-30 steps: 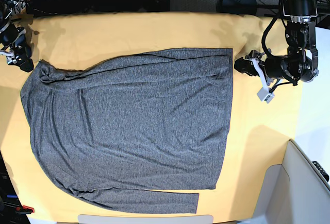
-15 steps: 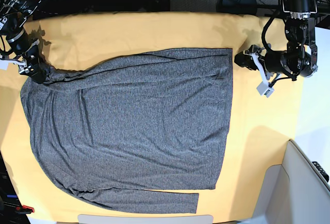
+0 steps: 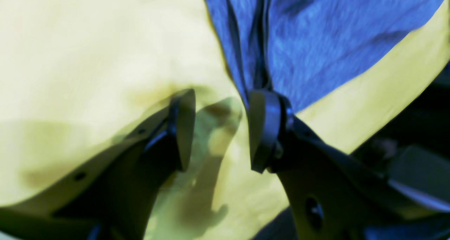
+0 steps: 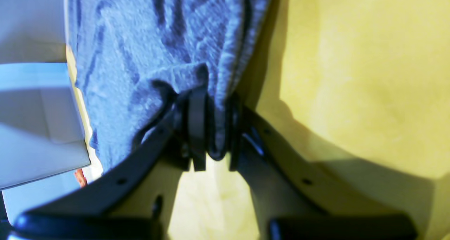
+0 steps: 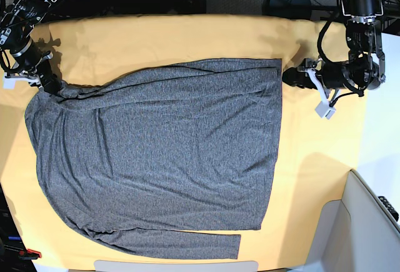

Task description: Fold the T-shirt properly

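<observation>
The heather-grey T-shirt [image 5: 156, 153] lies spread flat on the yellow-orange table cloth [image 5: 187, 34], with one long sleeve [image 5: 187, 245] folded along its near edge. In the base view my right gripper [image 5: 55, 86] sits at the shirt's far left corner. The right wrist view shows that gripper [image 4: 215, 138] shut on a bunched fold of the T-shirt [image 4: 158, 39]. My left gripper [image 5: 287, 77] is at the shirt's far right corner. In the left wrist view it [image 3: 221, 131] stands open over bare cloth, and the T-shirt's [image 3: 316, 32] edge touches one finger [image 3: 265, 127].
A pale grey panel [image 5: 369, 222] stands off the table at the near right. A dark round base [image 5: 287, 0] and cables lie beyond the far edge. A white box [image 4: 35, 92] shows at the left of the right wrist view.
My right gripper came down onto the shirt's far left corner and shut on the fabric. My left gripper edged toward the shirt's far right corner and stayed open.
</observation>
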Motion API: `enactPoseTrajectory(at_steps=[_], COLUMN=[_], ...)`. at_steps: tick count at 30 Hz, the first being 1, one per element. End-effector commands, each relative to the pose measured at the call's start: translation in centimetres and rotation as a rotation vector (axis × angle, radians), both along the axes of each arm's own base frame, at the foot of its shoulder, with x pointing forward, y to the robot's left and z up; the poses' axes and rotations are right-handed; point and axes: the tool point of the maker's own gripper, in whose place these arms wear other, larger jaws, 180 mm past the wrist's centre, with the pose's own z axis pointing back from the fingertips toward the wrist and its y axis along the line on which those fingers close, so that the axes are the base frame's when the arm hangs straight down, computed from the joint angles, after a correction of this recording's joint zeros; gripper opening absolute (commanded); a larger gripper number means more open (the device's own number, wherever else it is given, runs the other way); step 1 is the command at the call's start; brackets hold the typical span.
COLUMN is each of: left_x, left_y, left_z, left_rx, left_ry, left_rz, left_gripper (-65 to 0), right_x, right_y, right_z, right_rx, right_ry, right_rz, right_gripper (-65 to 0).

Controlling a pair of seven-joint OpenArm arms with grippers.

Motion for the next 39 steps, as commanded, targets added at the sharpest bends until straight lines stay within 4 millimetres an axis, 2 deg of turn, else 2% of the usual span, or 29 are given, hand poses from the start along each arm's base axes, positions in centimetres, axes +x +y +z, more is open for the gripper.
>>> enactPoseTrajectory(at_steps=[1,5,15,23,36,39], left_x=[-0.9,-1.3,-2.1,-1.1,-1.1,-0.8], left_y=[0.4,-0.5,-2.8,-5.8,-5.8,-6.5], left_z=[-1.0,-1.8,-2.3,-0.4,0.1,0.8], left_rx=[0.045,0.010,-0.037,-0.071,-0.061,-0.114], left_ry=[0.049,0.075,0.101,0.024,0.003,-0.012], left_rz=[-0.012,0.000,-0.024,-0.076,-0.089,-0.085], left_gripper=[-39.4,-39.3,-39.3,-39.5,-39.4,-39.0], right_x=[0.0,0.0,0.0,0.0,0.0,0.0], right_y=[0.1,0.2,0.2,0.1,0.3,0.3], right_z=[0.0,0.1,0.1,0.0,-0.1,-0.1], right_rx=[-0.002,-0.001,-0.001,-0.002,0.001,0.002], right_ry=[0.009,0.009,0.009,0.010,0.011,0.011], right_rz=[0.013,0.014,0.014,0.014,0.014,0.014], right_gripper=[-58.1,-58.0,-58.0,-58.0,-58.0,-58.0])
